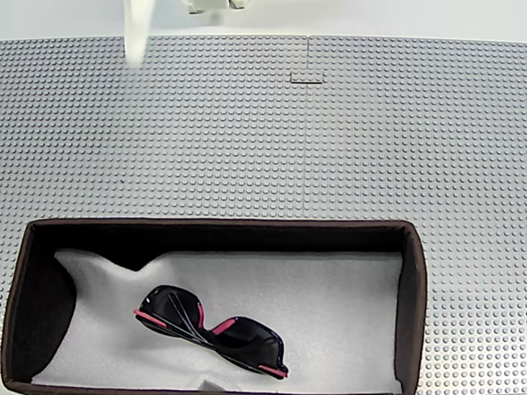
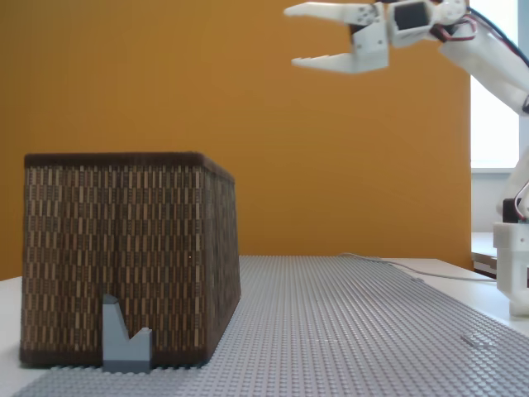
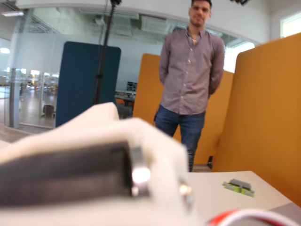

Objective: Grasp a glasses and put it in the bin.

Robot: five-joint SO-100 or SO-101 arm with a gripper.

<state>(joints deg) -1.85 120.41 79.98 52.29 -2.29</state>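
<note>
Glasses (image 1: 212,330) lie inside the bin (image 1: 415,288), on its white foam lining, toward the near wall and left of the middle in a fixed view. High above the bin's rim and off to its right in a fixed view, the gripper (image 2: 307,35) hangs with its jaws parted and nothing between them.

We look straight down in one fixed view onto the studded grey tabletop (image 1: 247,140), with the bin (image 1: 416,280) at the lower edge, seen into from above. In the other fixed view we sit low, near tabletop (image 2: 347,322) level, facing an orange wall, with the bin (image 2: 124,256) close at left. Both fixed views share the bin and the tabletop. In the wrist view we look outward, roughly level, past the blurred near arm body toward a person (image 3: 190,70) standing across the room.
</note>
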